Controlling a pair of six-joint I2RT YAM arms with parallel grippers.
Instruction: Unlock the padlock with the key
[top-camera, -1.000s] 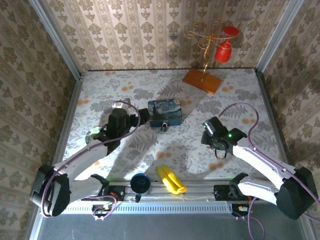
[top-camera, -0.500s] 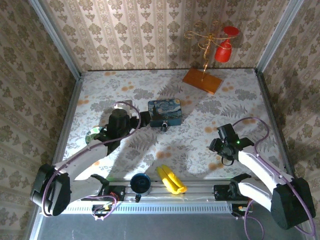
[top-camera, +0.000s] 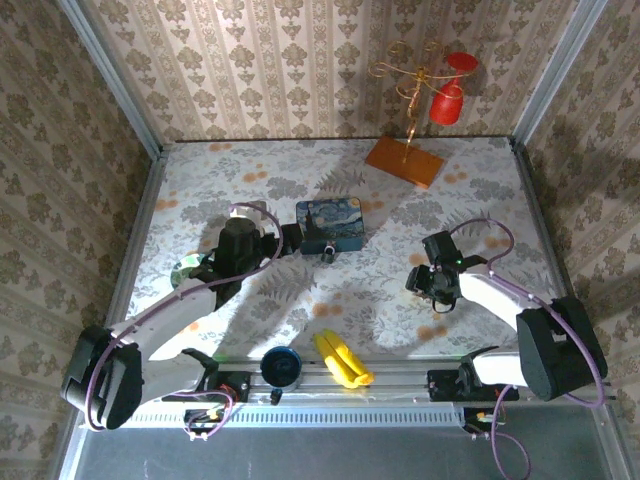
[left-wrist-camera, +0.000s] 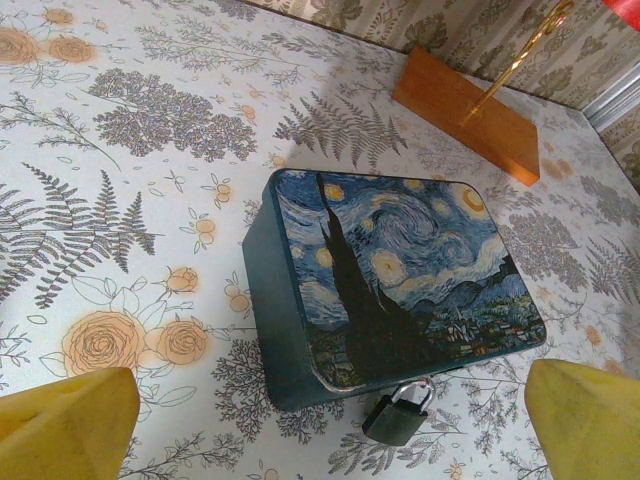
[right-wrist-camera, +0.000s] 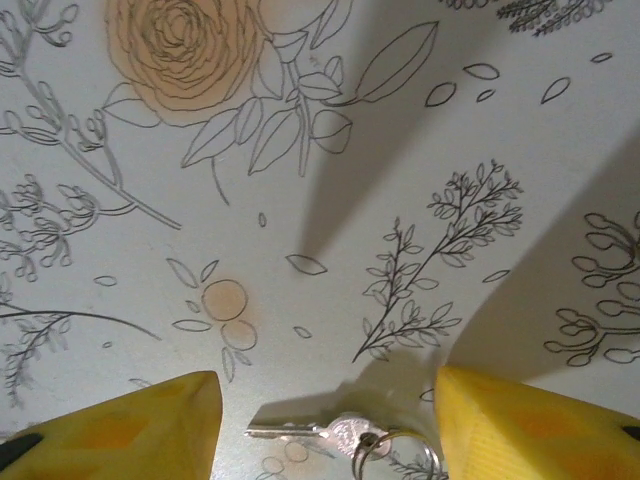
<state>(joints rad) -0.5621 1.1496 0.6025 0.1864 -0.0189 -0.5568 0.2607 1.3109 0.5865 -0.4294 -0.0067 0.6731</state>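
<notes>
Yellow fingers (right-wrist-camera: 120, 425) of my right gripper (right-wrist-camera: 330, 415) stand apart, straddling the untouched key (right-wrist-camera: 300, 432), with bare table (right-wrist-camera: 300, 150) ahead. My left gripper (left-wrist-camera: 325, 425) gapes wide, the padlock (left-wrist-camera: 400, 415) just ahead of it against the box (left-wrist-camera: 400, 270). My right wrist has shifted slightly leftward since half a second ago.

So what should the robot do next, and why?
Probably lower the right tool and close it on the key: the key lies flat on the table between its open fingers, not yet gripped, and the padlock hangs shut on the box.
</notes>
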